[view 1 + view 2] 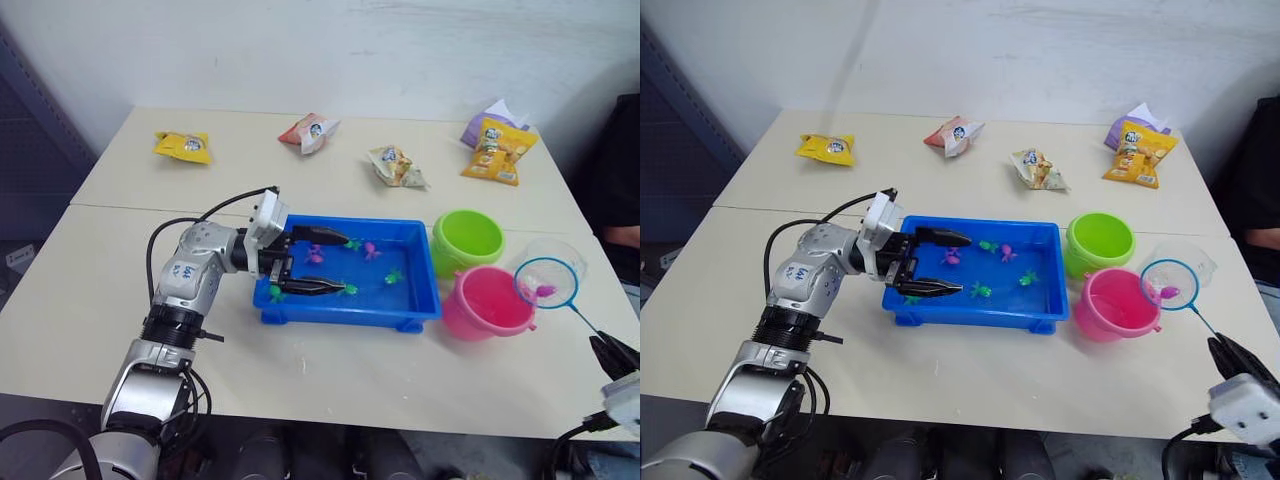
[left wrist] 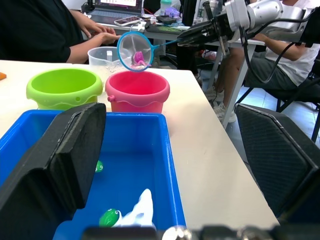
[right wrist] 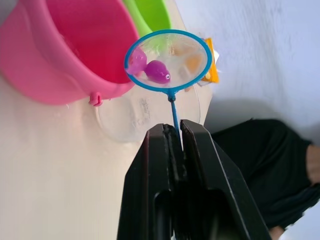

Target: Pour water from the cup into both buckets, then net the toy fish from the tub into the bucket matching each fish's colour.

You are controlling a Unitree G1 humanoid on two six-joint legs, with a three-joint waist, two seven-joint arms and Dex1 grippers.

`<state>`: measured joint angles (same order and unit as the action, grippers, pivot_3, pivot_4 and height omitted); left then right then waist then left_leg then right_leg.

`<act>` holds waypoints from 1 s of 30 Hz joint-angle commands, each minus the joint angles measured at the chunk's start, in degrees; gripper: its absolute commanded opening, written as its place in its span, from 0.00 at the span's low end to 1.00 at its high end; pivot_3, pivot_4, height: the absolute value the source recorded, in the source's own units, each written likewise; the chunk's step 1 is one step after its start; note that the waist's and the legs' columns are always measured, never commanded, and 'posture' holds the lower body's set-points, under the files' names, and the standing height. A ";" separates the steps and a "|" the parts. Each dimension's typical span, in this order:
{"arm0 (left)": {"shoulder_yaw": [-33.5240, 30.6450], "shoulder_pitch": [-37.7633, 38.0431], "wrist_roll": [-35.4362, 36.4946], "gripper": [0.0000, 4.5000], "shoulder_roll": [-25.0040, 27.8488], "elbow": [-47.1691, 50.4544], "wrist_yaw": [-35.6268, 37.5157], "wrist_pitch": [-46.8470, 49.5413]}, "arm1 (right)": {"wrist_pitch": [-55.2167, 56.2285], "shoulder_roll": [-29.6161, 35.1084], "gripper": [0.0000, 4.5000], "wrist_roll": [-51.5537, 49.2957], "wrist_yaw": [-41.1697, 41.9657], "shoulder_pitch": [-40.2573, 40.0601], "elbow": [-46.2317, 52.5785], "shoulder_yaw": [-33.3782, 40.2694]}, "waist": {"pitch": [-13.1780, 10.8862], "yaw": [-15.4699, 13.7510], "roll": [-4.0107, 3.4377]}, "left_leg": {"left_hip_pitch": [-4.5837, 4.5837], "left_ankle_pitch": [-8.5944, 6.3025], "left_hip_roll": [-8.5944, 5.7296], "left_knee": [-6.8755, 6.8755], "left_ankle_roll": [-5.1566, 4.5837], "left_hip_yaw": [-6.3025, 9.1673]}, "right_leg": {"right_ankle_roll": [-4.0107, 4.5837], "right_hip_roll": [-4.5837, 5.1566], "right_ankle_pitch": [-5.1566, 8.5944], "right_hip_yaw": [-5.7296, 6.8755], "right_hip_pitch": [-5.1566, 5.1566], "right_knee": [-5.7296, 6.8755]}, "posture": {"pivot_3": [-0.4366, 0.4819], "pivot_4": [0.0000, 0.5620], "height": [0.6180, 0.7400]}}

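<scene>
The blue tub [image 1: 340,316] sits mid-table and holds several small pink fish [image 1: 372,250] and green fish [image 1: 395,277]. My left gripper [image 1: 343,265] hangs open over the tub's left end with nothing between its fingers. To the tub's right stand the lime green bucket [image 1: 467,240] and, nearer me, the pink bucket [image 1: 487,302]. My right gripper [image 3: 172,129] is shut on the thin handle of the net [image 1: 547,282]. The net's blue hoop hovers by the pink bucket's right rim with a pink fish [image 3: 158,71] in it. The clear cup [image 1: 566,252] stands behind the net.
Snack packets lie along the table's far side: a yellow packet [image 1: 183,146], a red and white packet [image 1: 308,131], a pale packet [image 1: 397,166] and an orange packet [image 1: 498,150]. A person in black [image 1: 618,190] sits at the table's right edge.
</scene>
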<state>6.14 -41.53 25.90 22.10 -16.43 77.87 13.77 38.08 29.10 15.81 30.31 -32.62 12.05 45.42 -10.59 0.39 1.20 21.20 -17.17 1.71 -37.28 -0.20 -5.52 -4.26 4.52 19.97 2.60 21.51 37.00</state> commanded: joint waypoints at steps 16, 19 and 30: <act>-0.47 2.58 -1.53 0.98 0.68 1.01 -0.38 -3.23 | 12.75 8.22 0.00 29.44 -28.95 -1.68 -1.54 2.97 | 0.00 -0.15 0.00 | 0.00 0.06 0.01 0.00 0.10 0.02 | 0.03 -0.04 0.02 0.02 0.00 0.03 | 0.48 0.27 0.98; -0.47 2.60 -1.59 0.98 0.65 0.92 -0.42 -3.54 | 12.16 8.64 0.00 29.44 -31.17 -1.31 -1.18 2.63 | 0.00 0.02 0.00 | 0.00 0.06 0.01 0.00 0.10 0.01 | 0.03 -0.04 0.02 0.00 -0.01 0.03 | 0.48 0.27 0.98; 0.05 2.03 -2.93 0.98 -0.52 -0.66 -1.07 -6.78 | 11.96 10.25 0.00 36.16 -38.14 -3.15 -3.11 -0.66 | 0.00 -0.05 0.00 | -0.02 0.07 0.01 -0.01 0.11 0.01 | 0.04 -0.06 0.03 -0.01 -0.01 0.06 | 0.48 0.27 0.98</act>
<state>6.15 -38.97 23.40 22.04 -16.96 77.02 8.37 49.91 38.93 50.97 -6.01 -34.91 9.97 45.69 -10.59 0.34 1.20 21.19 -17.10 1.73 -37.29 -0.09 -5.51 -4.22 4.46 20.00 2.60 21.51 37.05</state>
